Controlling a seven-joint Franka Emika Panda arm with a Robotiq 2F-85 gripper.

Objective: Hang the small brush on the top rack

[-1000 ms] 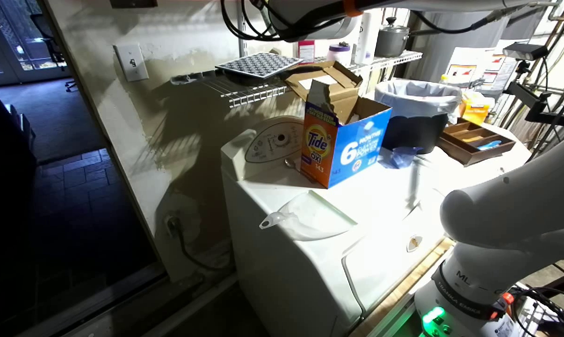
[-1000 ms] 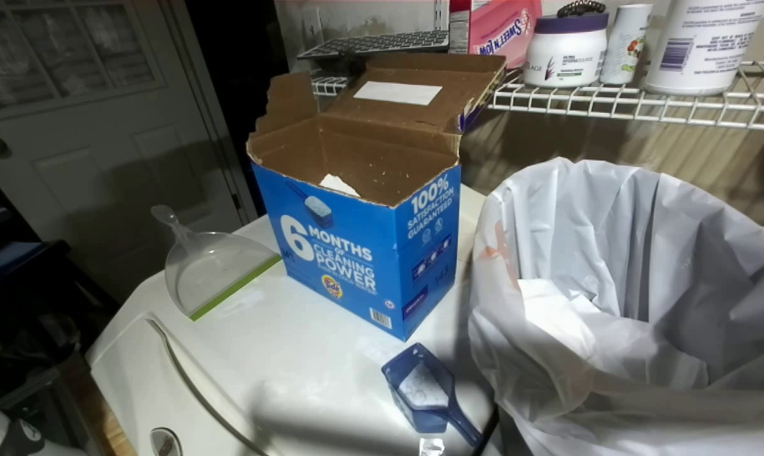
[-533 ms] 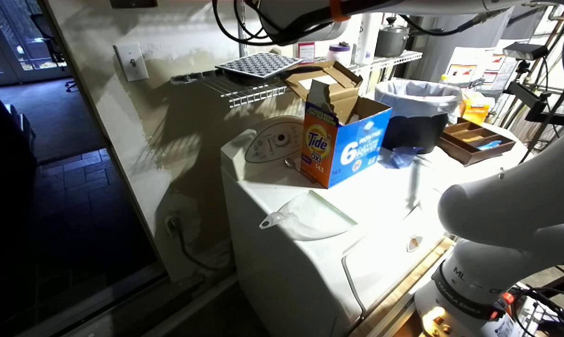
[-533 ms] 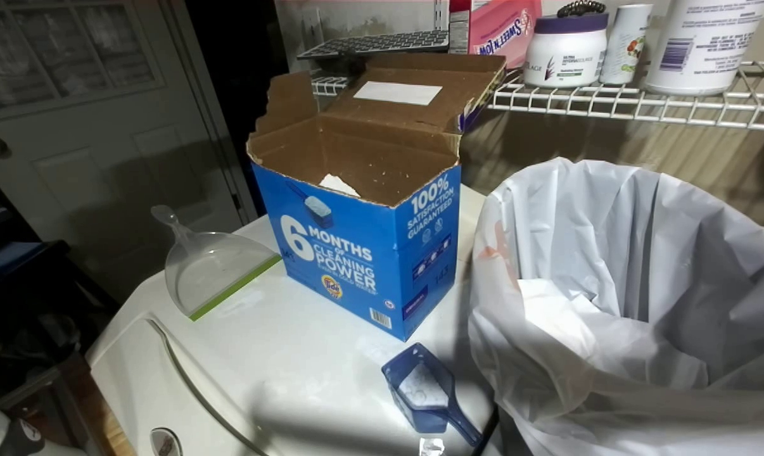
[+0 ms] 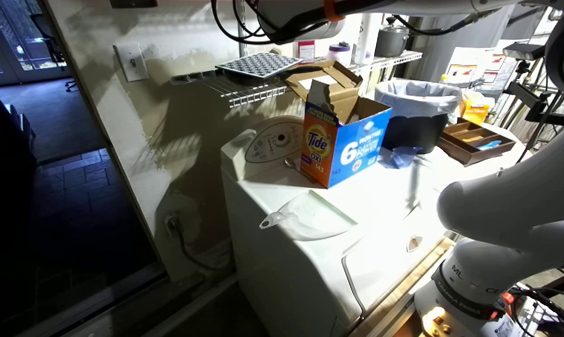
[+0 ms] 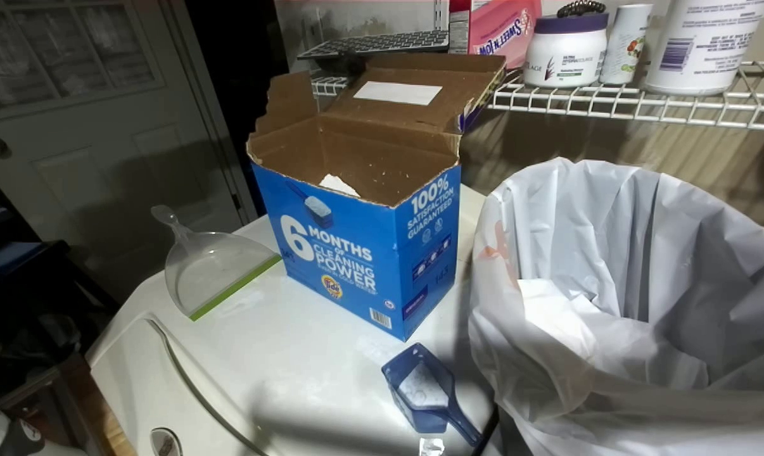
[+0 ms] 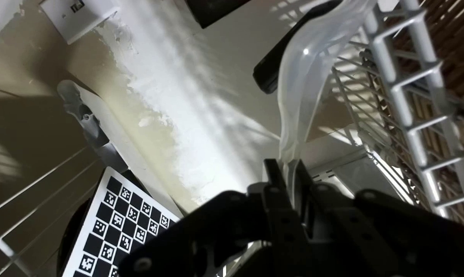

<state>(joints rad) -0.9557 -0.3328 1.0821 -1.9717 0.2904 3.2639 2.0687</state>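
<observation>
the hand (image 7: 286, 166) is clamped on the small brush (image 7: 305, 67) by its translucent handle, just beside the top rack (image 7: 403, 105); whether they touch i cannot tell. the grasp is done; by my reading, hooking it on and letting go remain. only the wrist view shows this grip; the green-edged dustpan (image 6: 214, 266), in both exterior views, is missing there.

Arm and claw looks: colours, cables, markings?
Rounded white arm, with an orange band and looped black cables along its upper stretch. The base has a black collar lettered FRANKA EMIKA and a glowing yellow-orange light. The claw is black with slim, blunt fingers.
</observation>
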